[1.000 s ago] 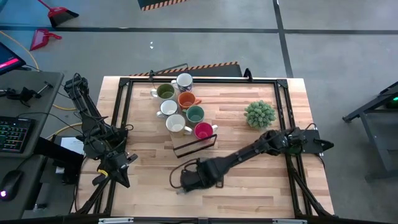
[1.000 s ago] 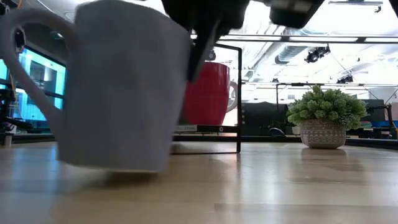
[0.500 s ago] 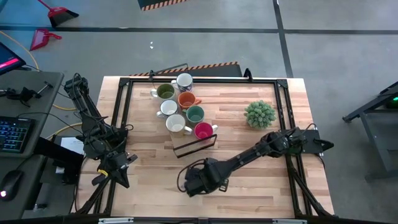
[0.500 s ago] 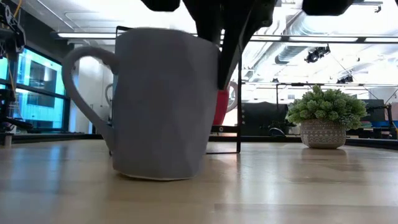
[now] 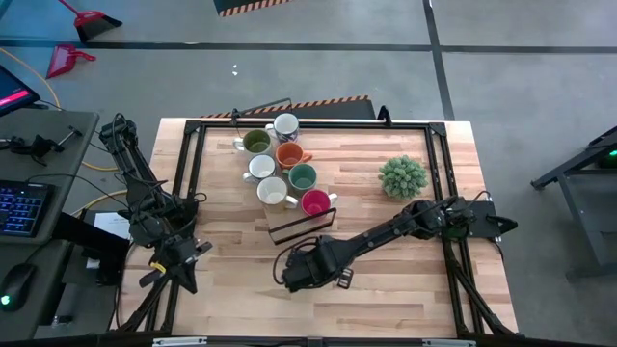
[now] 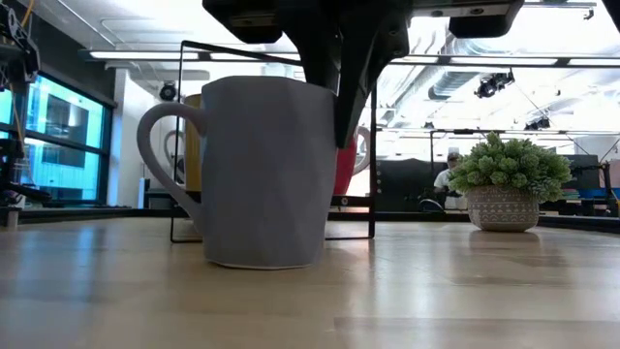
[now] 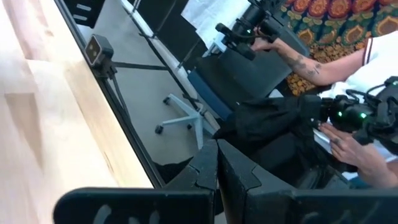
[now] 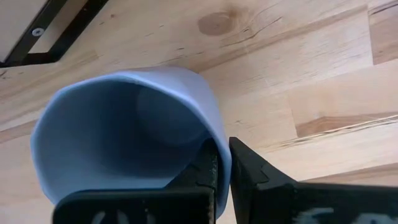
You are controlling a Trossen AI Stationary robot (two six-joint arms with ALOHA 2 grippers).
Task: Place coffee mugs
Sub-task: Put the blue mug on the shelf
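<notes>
A pale blue-white mug [image 6: 257, 174] stands upright near the table's near edge, its handle [image 6: 160, 145] toward the left. My right gripper [image 5: 297, 275] is over it from above and shut on its rim. Seven more mugs stand on their bases in a cluster toward the far edge: olive green [image 5: 255, 143], white [image 5: 285, 125], orange [image 5: 288, 154], white [image 5: 260, 168], teal [image 5: 303, 177], cream [image 5: 273, 191] and red [image 5: 315, 202]. My left gripper [image 5: 178, 270] waits, shut, over the table's near left corner. My right gripper pinches the pale mug's wall at the rim [image 8: 214, 134], on the side opposite the handle, with one finger inside the cup and one finger [image 6: 347, 102] outside. The fingers come from above, pointing down. The mug is upright with its base [image 6: 257, 264] on the wood.
A black wire frame [image 5: 304, 224] stands just beyond the held mug, in front of the red mug. A spiky green potted plant [image 5: 402, 177] sits to the right. Bare wood lies along the near edge and on the table's left. People sit beyond the table's near edge.
My right gripper has carried the pale mug a little toward the table's right and far edges and brought it down. The mug, tilted and raised a second ago, now stands upright with its base on the wood. The gripper stays shut on the rim.
</notes>
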